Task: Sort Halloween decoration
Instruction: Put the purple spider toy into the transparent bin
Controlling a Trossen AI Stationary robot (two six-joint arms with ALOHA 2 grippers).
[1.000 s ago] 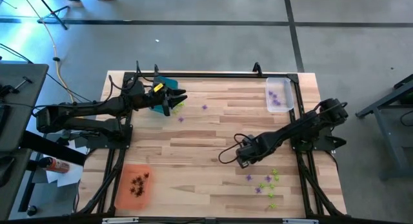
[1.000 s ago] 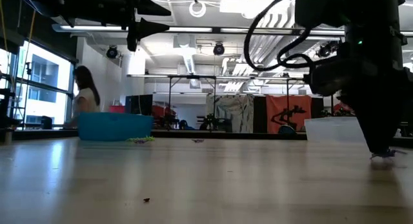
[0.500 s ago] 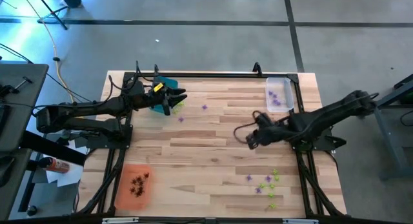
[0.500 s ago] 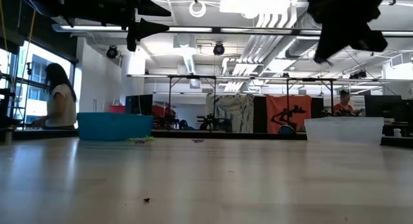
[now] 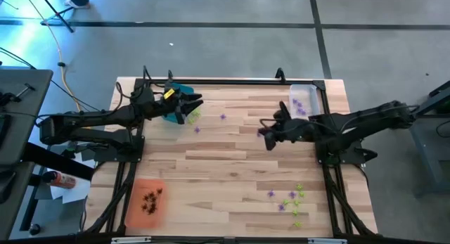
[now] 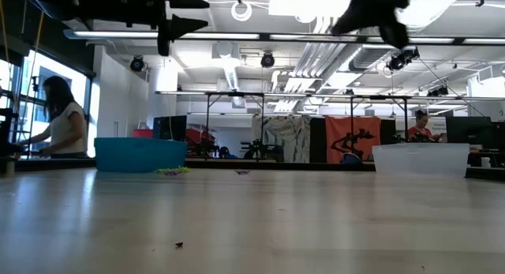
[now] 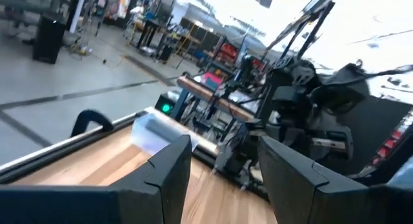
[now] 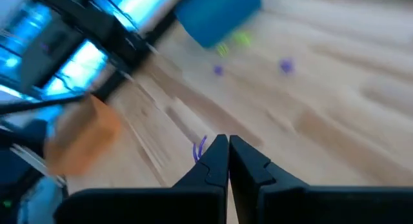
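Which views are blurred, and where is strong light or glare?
Right wrist view: motion blur smears the teal tray and orange tray. Left wrist view: soft, and washed out by bright light behind the right arm. Low view: arms are dark silhouettes against ceiling lights. High view: sharp; blue glare at its left edge.

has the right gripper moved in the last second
Yes. The right gripper has swung away from the loose trinkets at the near right, toward the back middle of the table.
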